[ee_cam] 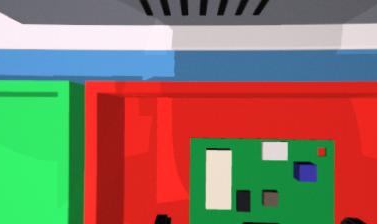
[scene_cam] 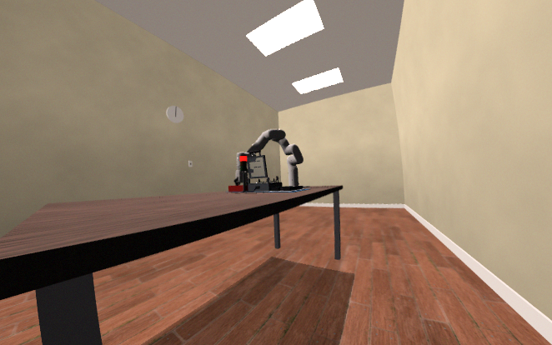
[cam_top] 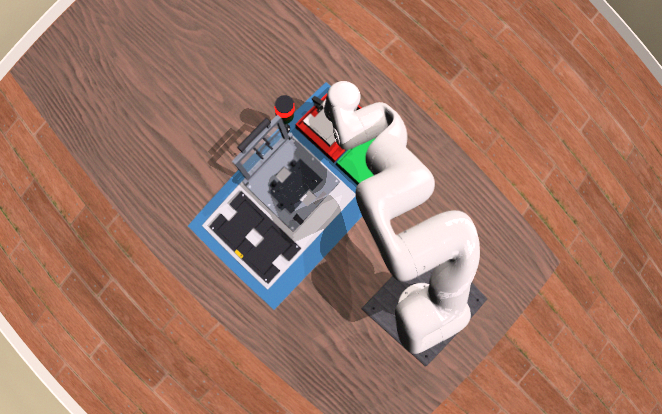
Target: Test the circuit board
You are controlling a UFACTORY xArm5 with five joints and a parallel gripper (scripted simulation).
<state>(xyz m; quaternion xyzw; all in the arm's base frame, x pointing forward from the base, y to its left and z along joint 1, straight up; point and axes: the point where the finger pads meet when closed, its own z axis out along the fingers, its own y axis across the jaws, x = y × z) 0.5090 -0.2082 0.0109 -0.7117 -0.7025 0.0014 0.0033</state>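
Note:
The green circuit board (ee_cam: 284, 165) lies component side up inside the red bin (cam_top: 334, 152) (scene_cam: 235, 188) (ee_cam: 239, 88), its white connector toward the green bin's side. Its lower part is cut off in the wrist view. My gripper (ee_cam: 258, 220) is open, with one fingertip on each side of the board and a gap to both edges. The arm hides much of the red bin in the top view. The signal light (cam_top: 284, 107) (scene_cam: 243, 158) shows red. The tester's lid (cam_top: 254, 134) (scene_cam: 257, 166) stands open. No board shows in the tester (cam_top: 326, 181).
The green bin (cam_top: 355, 160) (ee_cam: 24, 150) stands close beside the red bin, partly under the arm. The tray (cam_top: 240, 221) with black inserts and a small yellow piece lies on the tester's other side. A blue mat (cam_top: 277, 298) lies under these things.

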